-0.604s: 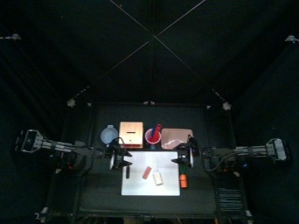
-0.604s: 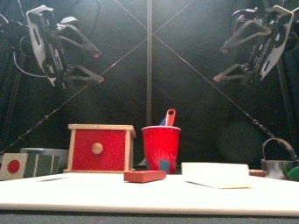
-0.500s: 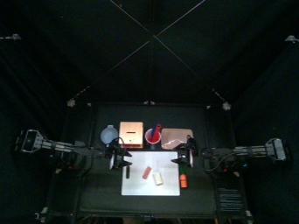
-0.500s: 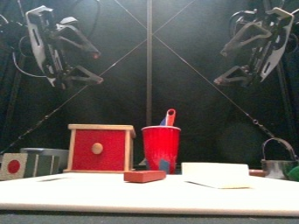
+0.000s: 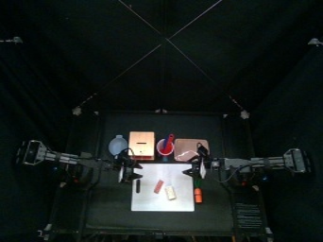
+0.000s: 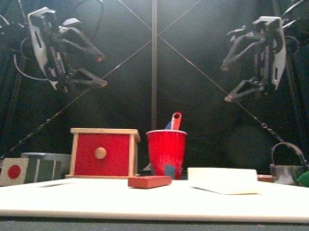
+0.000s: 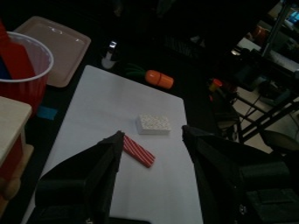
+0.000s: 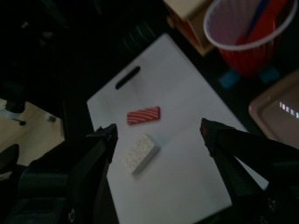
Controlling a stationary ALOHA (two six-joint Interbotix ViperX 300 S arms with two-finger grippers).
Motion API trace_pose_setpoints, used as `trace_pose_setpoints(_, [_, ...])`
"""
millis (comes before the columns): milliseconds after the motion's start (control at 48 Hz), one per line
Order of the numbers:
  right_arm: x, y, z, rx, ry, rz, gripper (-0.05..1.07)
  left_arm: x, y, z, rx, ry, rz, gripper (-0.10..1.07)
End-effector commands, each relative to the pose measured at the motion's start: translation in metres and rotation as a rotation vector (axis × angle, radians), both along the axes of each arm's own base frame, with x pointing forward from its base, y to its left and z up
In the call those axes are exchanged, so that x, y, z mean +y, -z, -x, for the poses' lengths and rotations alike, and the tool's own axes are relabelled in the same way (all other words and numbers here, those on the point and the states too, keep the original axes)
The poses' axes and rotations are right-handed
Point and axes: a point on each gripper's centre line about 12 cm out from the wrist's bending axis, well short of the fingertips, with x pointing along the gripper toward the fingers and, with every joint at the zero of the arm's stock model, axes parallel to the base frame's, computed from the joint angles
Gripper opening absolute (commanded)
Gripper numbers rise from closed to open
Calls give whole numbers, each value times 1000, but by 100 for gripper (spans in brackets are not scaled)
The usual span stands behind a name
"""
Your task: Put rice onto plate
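I judge the rice [image 7: 156, 126] light, rigid, slightly slick, best pinched across its 2 long sides; both grippers [image 7: 152, 162] [image 8: 158, 144] gape wide, empty.

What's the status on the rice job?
Both claws open, high above the table: left claw, right claw. Rice untouched on the white board, beside the red piece. Plate at the back, nothing blocking.

Dim black surroundings, bright white board [image 5: 165, 188], soft focus.
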Motion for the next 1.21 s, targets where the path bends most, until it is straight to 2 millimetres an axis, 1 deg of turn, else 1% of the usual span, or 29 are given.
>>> trace_pose_setpoints(0, [9,-7,-10,61,10,-96,103,4,-10,-5,-28,-13,1,91])
trace_pose_setpoints(125, [17,2,-26,175,21,-190,103,9,-9,-5,-19,-35,0,91])
trace_pose_setpoints(250, [25,16,-43,273,51,-260,103,13,-6,-4,3,-48,-3,91])
trace_pose_setpoints(375, [36,29,-62,371,75,-298,103,14,-3,-3,25,-52,-9,91])
trace_pose_setpoints(479, [44,32,-78,388,88,-292,103,14,-2,-2,31,-54,-11,91])
trace_pose_setpoints(688, [57,38,-105,410,121,-255,103,15,1,0,40,-55,-13,91])
trace_pose_setpoints(792, [64,42,-114,425,142,-252,103,15,2,1,40,-55,-13,91])
trace_pose_setpoints(917, [72,51,-122,469,169,-245,103,15,3,5,40,-57,-13,91])
trace_pose_setpoints(1083, [78,61,-129,523,200,-237,103,16,4,8,42,-60,-13,91])
trace_pose_setpoints(1188, [80,73,-134,555,208,-222,103,16,6,11,45,-60,-13,91])
